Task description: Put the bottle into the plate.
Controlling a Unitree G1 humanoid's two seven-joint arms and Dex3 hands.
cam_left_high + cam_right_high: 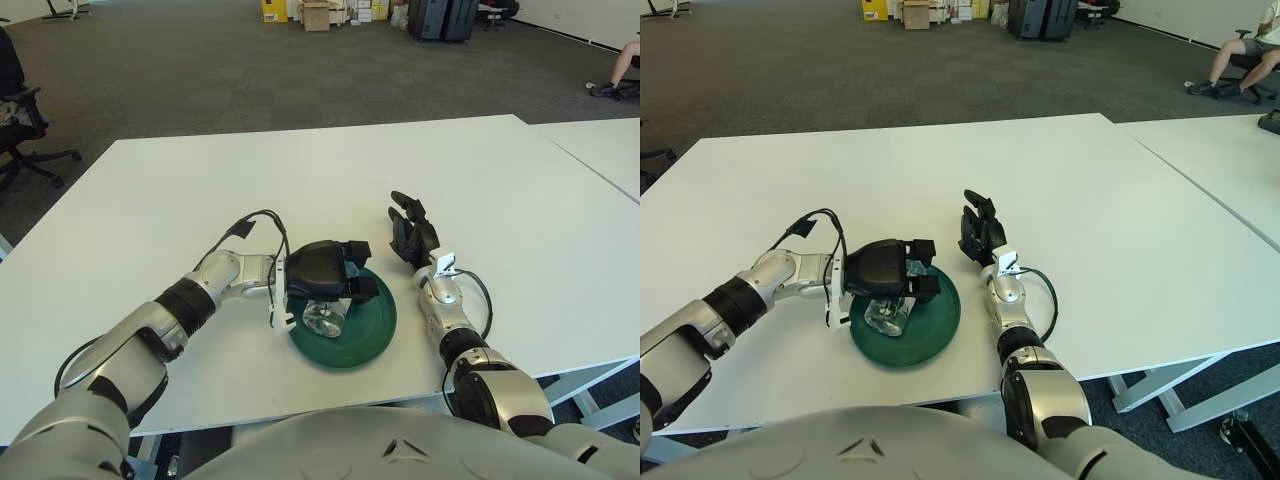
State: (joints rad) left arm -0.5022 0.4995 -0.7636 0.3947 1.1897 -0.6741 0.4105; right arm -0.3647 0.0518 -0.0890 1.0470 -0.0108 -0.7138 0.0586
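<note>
Now the left hand [322,270] hangs over the plate [372,322], fingers [358,287] curled around the bottle [324,318] beneath them, low for release. Right hand [410,232] idles beside the plate, fingers spread.

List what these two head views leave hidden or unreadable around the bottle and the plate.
- Bottle: its upper part is hidden under the left hand in both views, so neither the cap nor the grip shows.
- Plate: its left part is covered by that hand and the bottle.
- Whether the bottle touches the plate: cannot tell.
- Right hand, beside the plate on its right: seen from behind, palm hidden.
</note>
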